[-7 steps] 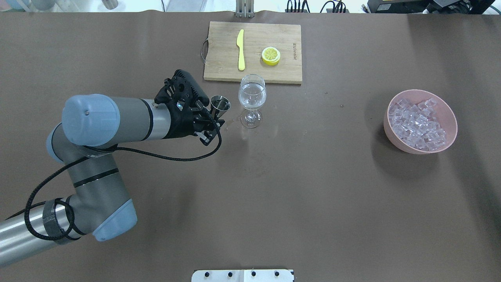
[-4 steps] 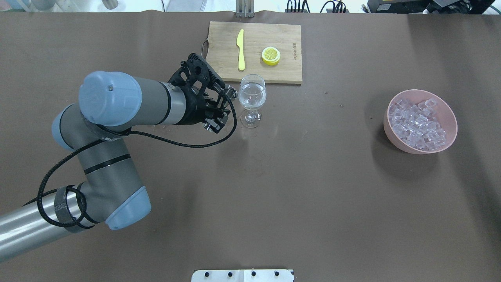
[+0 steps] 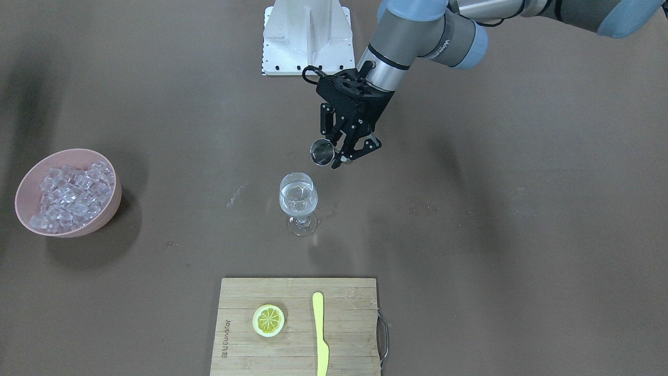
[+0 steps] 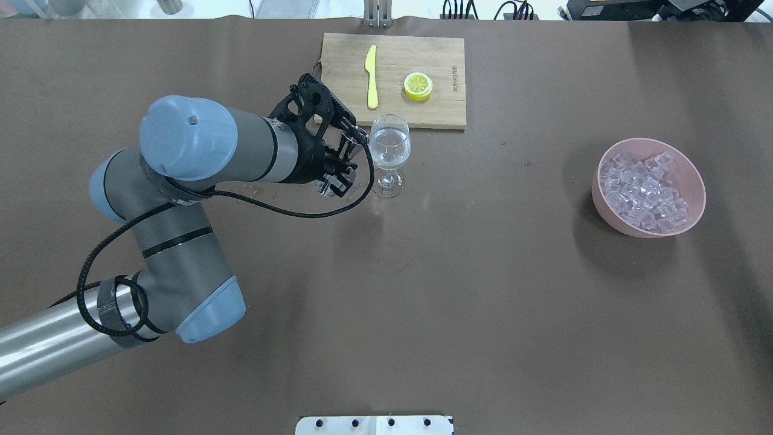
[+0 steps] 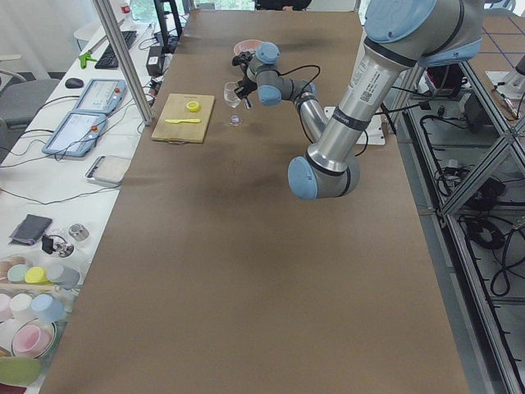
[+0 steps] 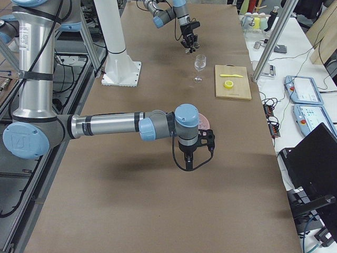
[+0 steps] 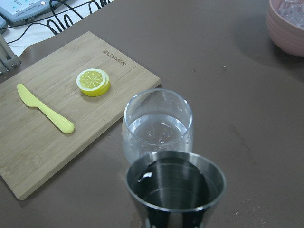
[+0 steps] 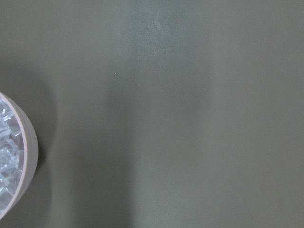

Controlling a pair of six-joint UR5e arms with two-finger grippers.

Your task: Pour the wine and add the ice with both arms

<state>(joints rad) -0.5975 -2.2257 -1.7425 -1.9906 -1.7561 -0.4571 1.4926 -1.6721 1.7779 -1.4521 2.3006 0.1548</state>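
Left end effector (image 3: 342, 154) clamped on steel cup (image 3: 322, 153) — near wine glass (image 3: 298, 201); left arm (image 4: 241, 154) stretched forward.

One camera hangs behind the robot, looking forward and down over the brown table (image 4: 483, 302). Another faces it from across, steeply down, the white metal mounting base (image 3: 306, 36) at its top. Both take in the clear stemmed wine glass (image 4: 389, 148), the pale wooden cutting board (image 4: 344, 78) and the round pink bowl (image 4: 604, 208) of clear ice cubes (image 4: 643, 193). Two more look along the table from either end, far off. The left wrist camera peers closely over a small steel measuring cup (image 7: 175, 190) at glass and board. The right wrist one looks straight down, the bowl at its left edge.
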